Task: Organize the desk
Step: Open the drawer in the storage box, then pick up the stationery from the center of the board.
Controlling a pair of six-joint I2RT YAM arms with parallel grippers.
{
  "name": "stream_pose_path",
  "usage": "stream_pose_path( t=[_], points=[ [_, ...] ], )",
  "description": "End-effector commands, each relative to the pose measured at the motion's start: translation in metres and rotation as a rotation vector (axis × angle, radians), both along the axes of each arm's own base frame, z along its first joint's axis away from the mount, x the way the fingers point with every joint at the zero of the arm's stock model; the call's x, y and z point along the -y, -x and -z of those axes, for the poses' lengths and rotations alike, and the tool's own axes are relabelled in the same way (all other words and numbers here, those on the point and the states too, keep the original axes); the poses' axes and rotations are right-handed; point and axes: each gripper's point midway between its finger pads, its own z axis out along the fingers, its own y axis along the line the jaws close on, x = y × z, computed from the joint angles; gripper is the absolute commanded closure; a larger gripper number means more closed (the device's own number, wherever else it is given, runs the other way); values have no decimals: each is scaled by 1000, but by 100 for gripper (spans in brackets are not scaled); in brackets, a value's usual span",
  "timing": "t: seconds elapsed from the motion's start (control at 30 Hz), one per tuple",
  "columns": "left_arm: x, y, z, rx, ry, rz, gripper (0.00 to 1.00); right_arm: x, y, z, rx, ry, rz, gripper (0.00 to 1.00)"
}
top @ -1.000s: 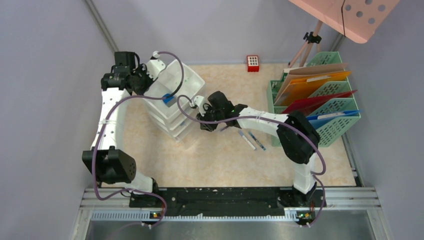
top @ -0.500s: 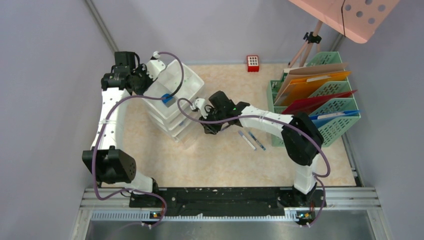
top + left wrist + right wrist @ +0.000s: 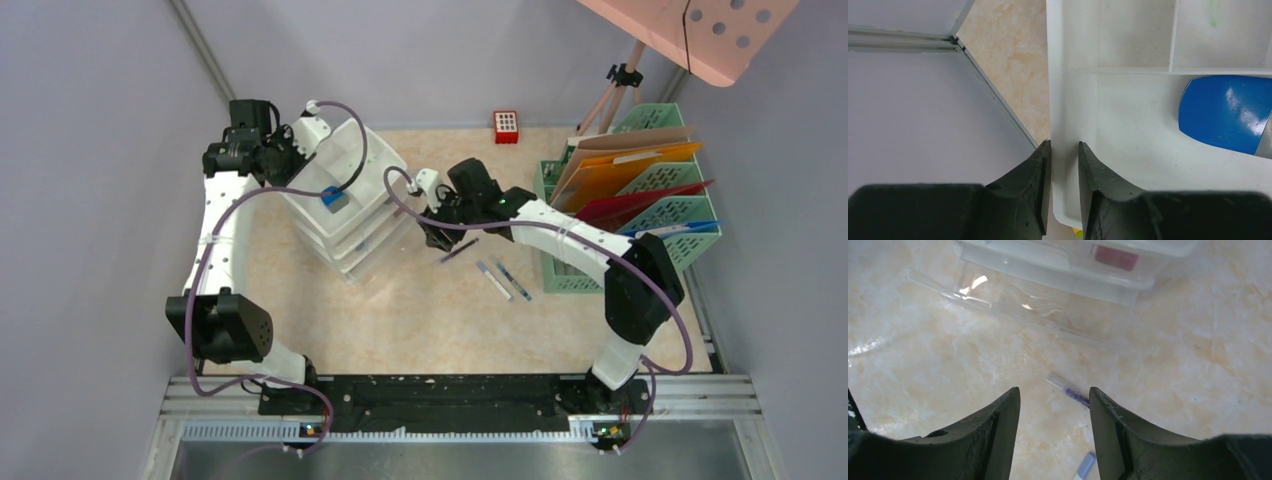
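The desk (image 3: 400, 320) is a beige mottled top with grey walls around it. At its back left stands a white drawer unit (image 3: 350, 200). My left gripper (image 3: 1064, 150) is slightly open around the rim of the unit's top tray (image 3: 1128, 125), one finger on each side of the wall. A blue object (image 3: 1223, 112) lies in that tray. My right gripper (image 3: 1054, 395) hovers open over the desk, right of the unit. A thin purple pen (image 3: 1070, 392) lies on the desk below its fingers, seen in the top view as a dark pen (image 3: 458, 250).
A clear lower drawer (image 3: 1038, 315) sticks out of the unit toward the right gripper. Two more pens (image 3: 505, 281) lie mid-desk. A green mesh rack (image 3: 660, 230) with coloured folders stands at the right. A red block (image 3: 506, 126) sits by the back wall.
My right gripper has opened wider and moved back and to the right, away from the drawer unit. The dark pen now lies uncovered on the desk. The left arm has hardly moved.
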Motion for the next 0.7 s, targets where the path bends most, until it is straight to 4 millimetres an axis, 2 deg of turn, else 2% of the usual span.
stream_pose_path(
  t=[0.0,0.07,0.1,0.17,0.27,0.33,0.47,0.63,0.67],
  points=[
    [-13,-18,-46,160,-40,-53,66,26,-2,-11,44,33,18,45],
    [-9,-19,-53,178,-17,-52,57,36,-1,-6,36,57,29,44],
    [-8,-19,-57,191,-6,-53,47,42,0,-2,30,70,37,42],
    [-5,-19,-67,220,17,-58,36,53,4,7,15,107,48,40],
    [-5,-19,-83,269,44,-87,23,76,9,23,3,177,79,39],
    [-7,-19,-93,307,59,-114,19,95,12,34,0,222,109,39],
    [-2,-10,-113,365,130,-151,16,123,17,44,-8,272,149,41],
    [23,15,-126,383,273,-126,13,140,33,57,-44,319,139,46],
    [28,18,-123,368,299,-122,13,143,35,60,-49,328,139,46]
  ],
)
